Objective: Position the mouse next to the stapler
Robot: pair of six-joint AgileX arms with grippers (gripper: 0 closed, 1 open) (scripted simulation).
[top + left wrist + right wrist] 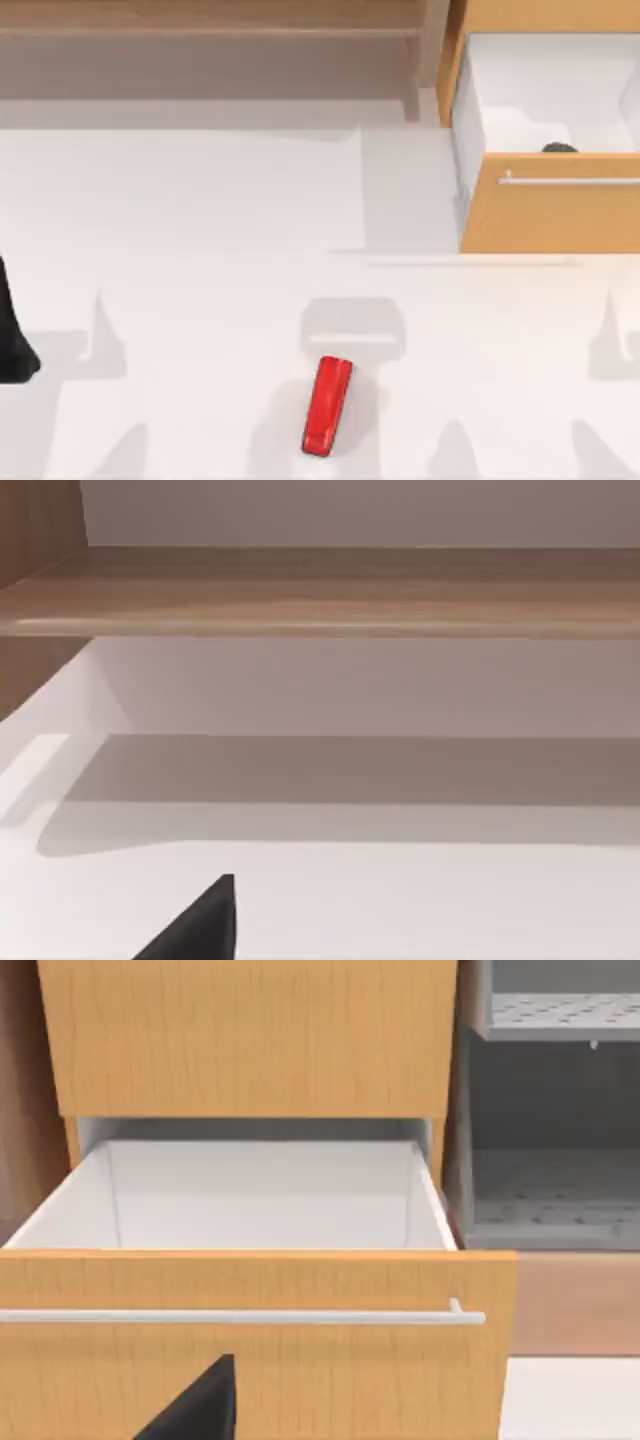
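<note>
Top view: the mouse [560, 148] lies inside the open drawer [550, 215], well apart from the stapler [327, 405]. The step in hand appears to be retrieval: the right gripper [195, 1405], fingers' state impossible to tell, faces the drawer front and must reach over it.

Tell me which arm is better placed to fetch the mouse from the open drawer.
Probably the right arm. The mouse lies in the open drawer at the table's right, and the right wrist view faces that drawer. The left arm sits at the far left edge.

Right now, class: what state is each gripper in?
Left gripper: at the table's left edge; open or shut cannot be told.
Right gripper: facing the open drawer; cannot be told either.
</note>
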